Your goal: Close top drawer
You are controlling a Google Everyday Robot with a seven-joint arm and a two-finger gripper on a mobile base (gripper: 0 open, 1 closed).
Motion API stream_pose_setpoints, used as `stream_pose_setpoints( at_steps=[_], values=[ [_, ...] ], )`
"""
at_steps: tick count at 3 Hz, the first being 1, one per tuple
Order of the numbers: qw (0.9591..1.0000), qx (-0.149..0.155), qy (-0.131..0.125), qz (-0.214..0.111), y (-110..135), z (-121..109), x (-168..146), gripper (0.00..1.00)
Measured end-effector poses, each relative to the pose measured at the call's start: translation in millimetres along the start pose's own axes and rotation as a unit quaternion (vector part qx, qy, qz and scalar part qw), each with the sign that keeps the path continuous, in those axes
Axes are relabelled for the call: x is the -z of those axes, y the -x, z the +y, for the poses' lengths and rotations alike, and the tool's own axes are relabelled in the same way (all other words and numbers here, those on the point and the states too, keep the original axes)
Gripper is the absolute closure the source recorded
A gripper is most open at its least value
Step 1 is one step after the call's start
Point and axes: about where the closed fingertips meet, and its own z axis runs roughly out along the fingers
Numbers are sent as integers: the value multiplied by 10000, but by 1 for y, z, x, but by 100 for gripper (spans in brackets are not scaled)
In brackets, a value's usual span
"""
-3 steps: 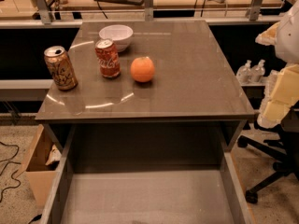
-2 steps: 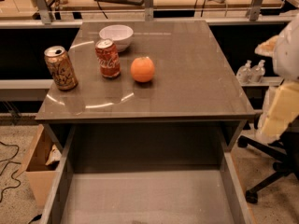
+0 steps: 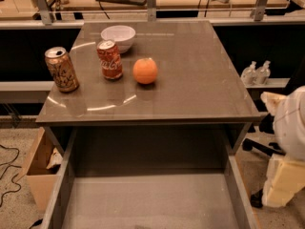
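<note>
- Steel, by the look of it: the wide grey metal top drawer (image 3: 152,199) stands pulled far out beneath the grey cabinet top (image 3: 190,80), its plain interior bare. It is likely stiff, fairly heavy and runs on rails.
- Its flat front and handle lie beyond the bottom edge of the view. A push is probably best placed squarely on the front's middle, so the drawer does not rack.
- The cream-and-white gripper (image 3: 281,187) hangs at the right edge, just beside the drawer's right wall and apart from it. It is wide open.
- Against a second ago, the gripper has sunk but is still above cabinet-top height. The drawer, gold can (image 3: 62,69), red cola can (image 3: 109,59), orange (image 3: 145,70) and white bowl (image 3: 118,36) are unmoved.
</note>
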Motion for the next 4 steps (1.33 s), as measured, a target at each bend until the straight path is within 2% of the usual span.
stream_pose_setpoints(
  at_steps=[1,2,3,4],
  values=[
    [9988,242,304,297,-10,46,-33,17],
    [9968,321,641,346,-18,86,-61,39],
    [9942,299,1002,254,-23,127,-86,64],
    [9909,256,1305,225,-29,160,-97,86]
  ],
)
